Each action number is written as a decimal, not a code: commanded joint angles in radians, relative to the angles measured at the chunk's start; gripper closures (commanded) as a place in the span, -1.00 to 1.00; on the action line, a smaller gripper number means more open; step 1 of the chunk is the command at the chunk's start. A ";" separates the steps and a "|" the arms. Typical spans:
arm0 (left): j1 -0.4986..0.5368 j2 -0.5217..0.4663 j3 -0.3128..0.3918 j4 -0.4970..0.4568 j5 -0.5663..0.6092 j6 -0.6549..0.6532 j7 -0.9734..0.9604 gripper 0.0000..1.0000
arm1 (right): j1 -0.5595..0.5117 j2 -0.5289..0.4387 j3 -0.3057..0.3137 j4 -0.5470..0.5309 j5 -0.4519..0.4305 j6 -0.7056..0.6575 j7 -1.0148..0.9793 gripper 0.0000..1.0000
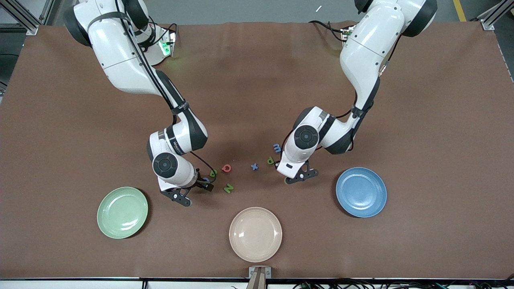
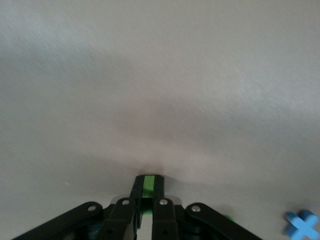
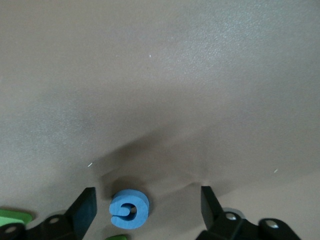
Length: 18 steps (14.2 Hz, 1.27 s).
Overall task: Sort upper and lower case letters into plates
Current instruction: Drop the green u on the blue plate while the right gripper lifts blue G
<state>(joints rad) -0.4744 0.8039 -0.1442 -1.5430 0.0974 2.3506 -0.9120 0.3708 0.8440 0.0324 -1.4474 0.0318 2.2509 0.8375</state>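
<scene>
The pale green plate (image 1: 122,212) and the blue plate (image 1: 361,192) lie near the front camera, both empty. Foam letters lie between the arms: a blue m (image 1: 277,147), a blue x (image 1: 254,166), a red Q (image 1: 227,168), a green N (image 1: 228,188) and another green letter (image 1: 213,173). My left gripper (image 1: 275,161) is shut on a green letter (image 2: 148,187) low at the table; the blue x (image 2: 302,225) lies beside it. My right gripper (image 3: 147,202) is open, low at the table, with a round blue letter (image 3: 129,208) between its fingers (image 3: 85,205).
A cream-beige plate (image 1: 255,234) lies empty at the table's front edge between the two task plates. Green letter pieces (image 3: 12,216) show at the edge of the right wrist view. Brown table (image 1: 257,80) stretches toward the arm bases.
</scene>
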 commanded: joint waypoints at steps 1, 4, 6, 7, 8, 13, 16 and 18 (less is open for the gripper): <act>0.006 -0.086 0.041 -0.005 0.152 -0.138 -0.007 1.00 | 0.013 0.006 -0.002 0.012 -0.012 -0.005 0.018 -0.65; 0.150 -0.130 0.061 -0.002 0.174 -0.200 0.121 1.00 | 0.020 0.010 -0.002 0.012 -0.007 -0.005 0.023 -0.40; 0.224 -0.132 0.060 -0.002 0.171 -0.205 0.165 1.00 | 0.023 0.010 -0.002 0.012 -0.004 -0.005 0.029 -0.25; 0.250 -0.123 0.061 -0.006 0.170 -0.206 0.168 1.00 | 0.023 0.010 -0.002 0.012 -0.003 -0.005 0.026 -0.15; 0.273 -0.118 0.060 -0.011 0.170 -0.206 0.157 0.98 | 0.023 0.010 -0.002 0.012 -0.003 -0.005 0.028 -0.05; 0.300 -0.104 0.057 -0.022 0.159 -0.218 0.125 -1.00 | 0.025 0.010 -0.002 0.012 -0.004 -0.005 0.026 0.59; 0.261 -0.124 0.038 -0.006 0.099 -0.300 0.056 -1.00 | 0.025 -0.005 -0.003 0.016 -0.024 -0.013 0.009 0.90; 0.252 -0.137 -0.041 -0.022 0.090 -0.303 -0.043 -1.00 | 0.019 -0.025 -0.005 0.056 -0.108 -0.030 -0.041 0.93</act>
<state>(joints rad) -0.2040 0.7005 -0.1339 -1.5441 0.2006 2.0770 -0.8707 0.3905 0.8453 0.0319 -1.4236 -0.0100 2.2496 0.8300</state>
